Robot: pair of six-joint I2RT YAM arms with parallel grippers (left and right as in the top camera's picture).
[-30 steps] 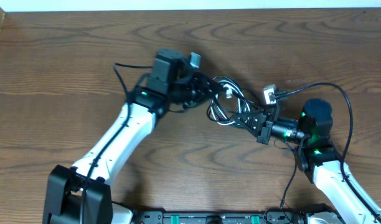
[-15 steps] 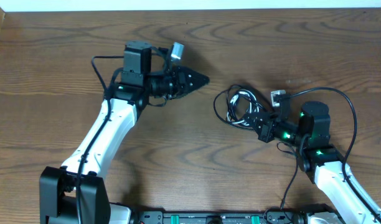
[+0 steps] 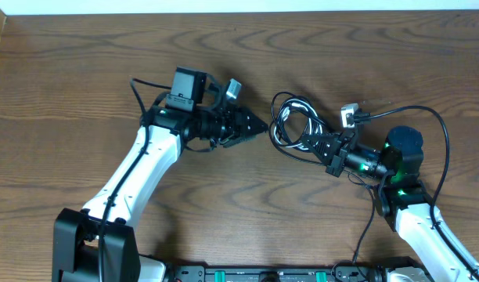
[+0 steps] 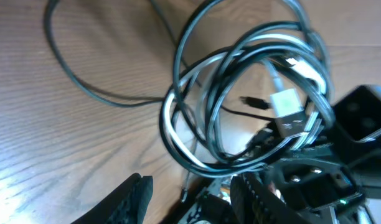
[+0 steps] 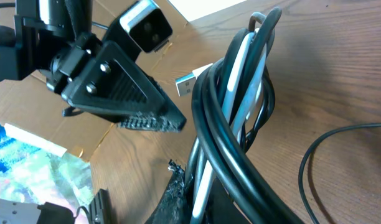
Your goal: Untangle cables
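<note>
The right gripper [image 3: 316, 144] clamps the tangled cables [image 5: 231, 134] near the tabletop's middle. The left gripper [image 3: 261, 125] stands partly open and empty, just beside them.

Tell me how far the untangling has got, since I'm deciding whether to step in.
Done: nothing that shows; the cables form one looped bundle, black and white cords wound together. In hand: the right gripper is shut on that bundle's edge, while the left gripper faces it, open and empty. Left: pulling each cord free and laying them apart.
</note>
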